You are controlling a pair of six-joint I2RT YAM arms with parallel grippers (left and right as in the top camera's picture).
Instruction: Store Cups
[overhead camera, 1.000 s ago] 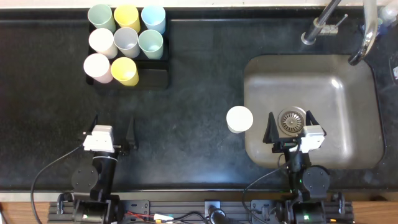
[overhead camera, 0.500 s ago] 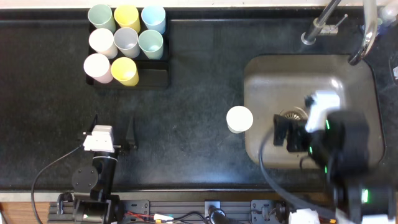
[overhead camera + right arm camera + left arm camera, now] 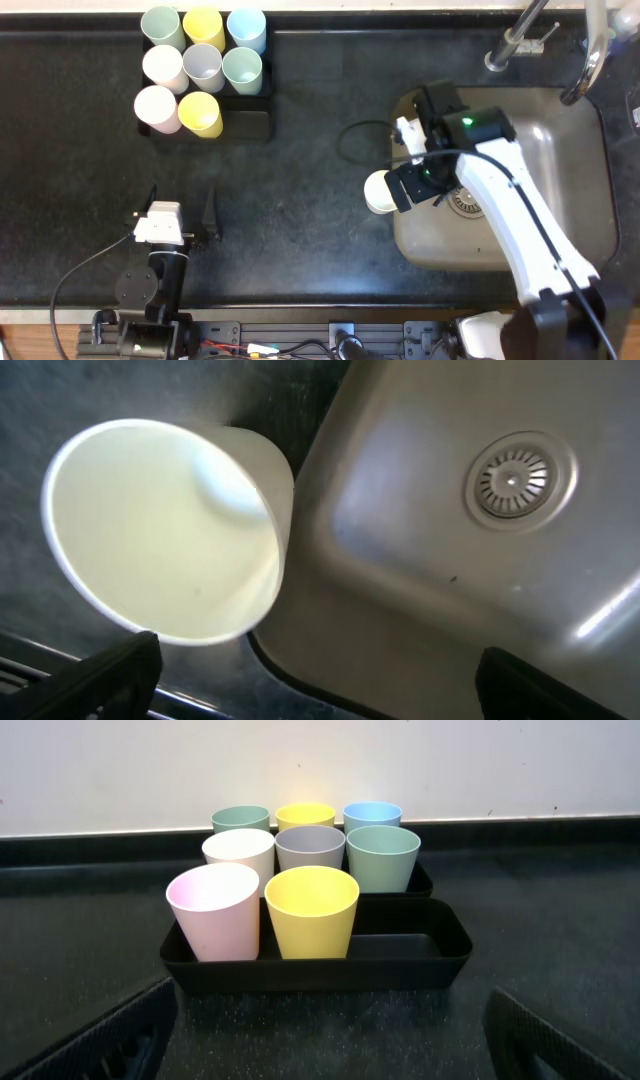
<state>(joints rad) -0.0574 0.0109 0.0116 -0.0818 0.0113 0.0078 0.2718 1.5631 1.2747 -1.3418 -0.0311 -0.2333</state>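
- The left claw [image 3: 182, 198] is held well above the dark counter [image 3: 300, 200], its 2 fingers spread wide with nothing between them.
- Straight ahead of this claw, well apart from it, is the black tray [image 3: 455, 955]. It holds 8 cups [image 3: 311, 910] in rows of 3, 3 and 2, all upright with mouths up and long axes vertical. The pink and yellow ones stand nearest the claw.
- The white cup [image 3: 376, 193] stands upright on the counter just beside the sink [image 3: 560, 130] rim. Its long axis is vertical and its open mouth faces up at the right claw [image 3: 315, 660].
- The right claw hangs above that cup with its 2 fingers apart, gripping nothing; the cup sits below, nearer 1 finger.
- Below the other finger lie the sink basin and its drain [image 3: 512, 478].
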